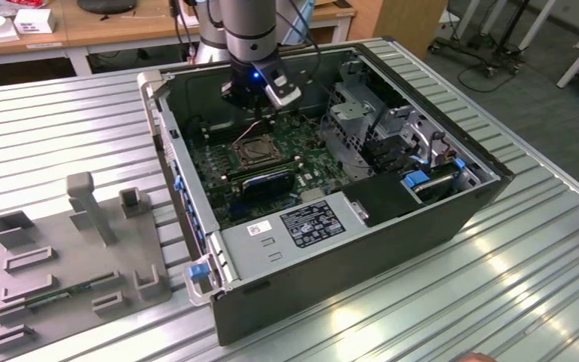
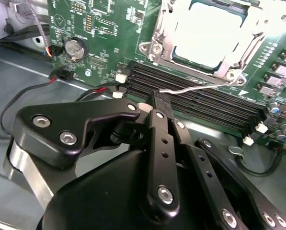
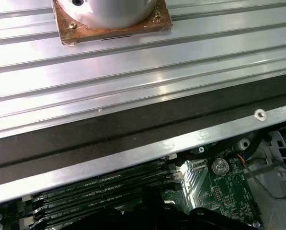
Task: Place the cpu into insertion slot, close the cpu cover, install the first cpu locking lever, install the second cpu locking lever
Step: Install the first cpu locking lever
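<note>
One cpu (image 2: 211, 33) seated in insertion slot (image 2: 157, 45), gripper (image 2: 157, 103) closed

A ribbed metal table (image 1: 58, 136) bears an open computer case (image 1: 370, 234) and grey fixture (image 1: 78, 264).

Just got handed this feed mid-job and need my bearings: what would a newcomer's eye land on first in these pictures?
First, the open dark computer case on the ribbed metal table, green circuit board exposed, with the robot arm's black gripper reaching down inside it. In the second wrist view the gripper has its fingers closed beside the square silvery cpu cover, which frames the pale metal-faced cpu. At the exterior view's left lies a grey moulded fixture tray.
</note>
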{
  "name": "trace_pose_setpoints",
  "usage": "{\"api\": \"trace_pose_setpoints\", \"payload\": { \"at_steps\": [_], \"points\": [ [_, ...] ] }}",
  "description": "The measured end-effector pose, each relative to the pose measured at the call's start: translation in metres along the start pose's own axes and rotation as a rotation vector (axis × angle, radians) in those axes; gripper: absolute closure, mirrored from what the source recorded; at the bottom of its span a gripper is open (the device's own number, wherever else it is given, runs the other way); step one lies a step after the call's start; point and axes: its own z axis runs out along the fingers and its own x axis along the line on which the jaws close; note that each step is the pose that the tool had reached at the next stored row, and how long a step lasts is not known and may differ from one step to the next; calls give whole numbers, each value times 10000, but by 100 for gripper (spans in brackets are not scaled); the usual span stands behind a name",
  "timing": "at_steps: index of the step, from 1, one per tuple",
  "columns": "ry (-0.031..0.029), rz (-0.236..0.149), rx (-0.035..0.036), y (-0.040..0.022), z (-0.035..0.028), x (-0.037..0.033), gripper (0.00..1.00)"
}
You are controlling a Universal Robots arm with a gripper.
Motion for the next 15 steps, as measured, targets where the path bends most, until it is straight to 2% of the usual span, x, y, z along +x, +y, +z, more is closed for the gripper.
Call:
{"api": "trace_pose_setpoints", "payload": {
  "at_steps": [10, 15],
  "points": [
    [14, 9, -34, 43, 15, -156, 90],
    [15, 11, -39, 51, -1, -170, 90]
  ]
}}
